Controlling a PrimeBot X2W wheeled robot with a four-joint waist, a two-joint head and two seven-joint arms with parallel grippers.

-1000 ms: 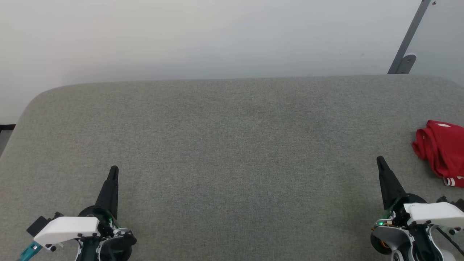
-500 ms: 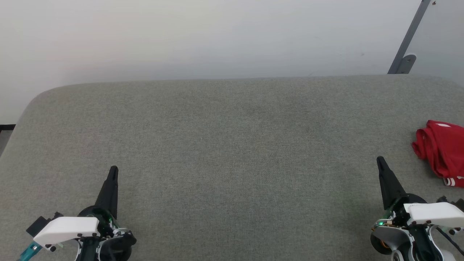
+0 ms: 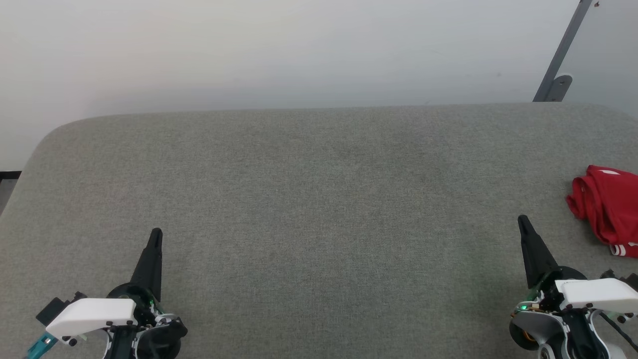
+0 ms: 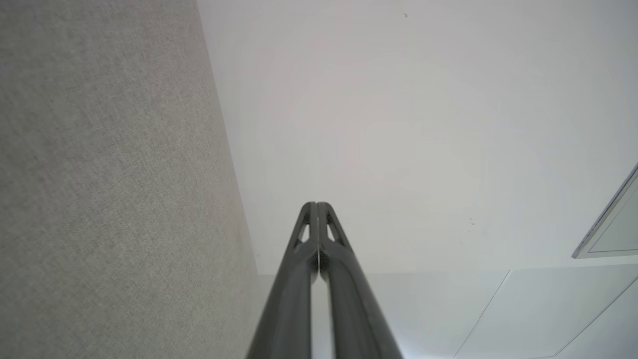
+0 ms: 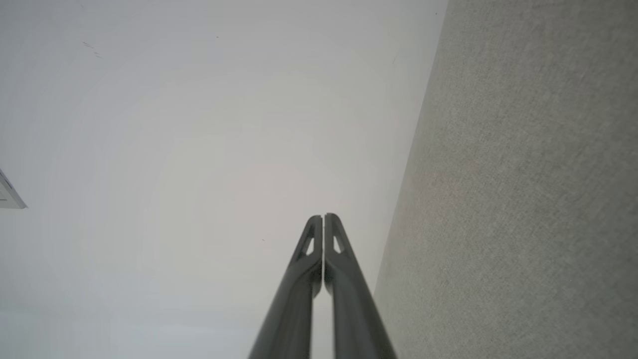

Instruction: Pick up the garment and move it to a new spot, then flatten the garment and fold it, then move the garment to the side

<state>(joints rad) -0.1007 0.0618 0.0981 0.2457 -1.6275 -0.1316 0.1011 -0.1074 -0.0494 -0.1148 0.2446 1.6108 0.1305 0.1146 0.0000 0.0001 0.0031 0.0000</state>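
Over the near-left part of the grey padded table [image 3: 319, 164]: left gripper [image 3: 156, 233], fingers pressed together along their whole length, nothing between them, tip aimed at the table's far edge. Over the near-right part of the table: right gripper [image 3: 522, 219], likewise closed tight and empty.

Just beyond and to the right of it, at the table's right edge, clear of the fingers: the garment [image 3: 605, 207], folded into a red bundle, white patch on top, red-and-white striped band at its near end, partly cut off by the frame.

Behind the table's far edge, a pale wall [image 3: 299, 50]; above the far-right corner, a slanted grey metal bar [image 3: 563, 55].
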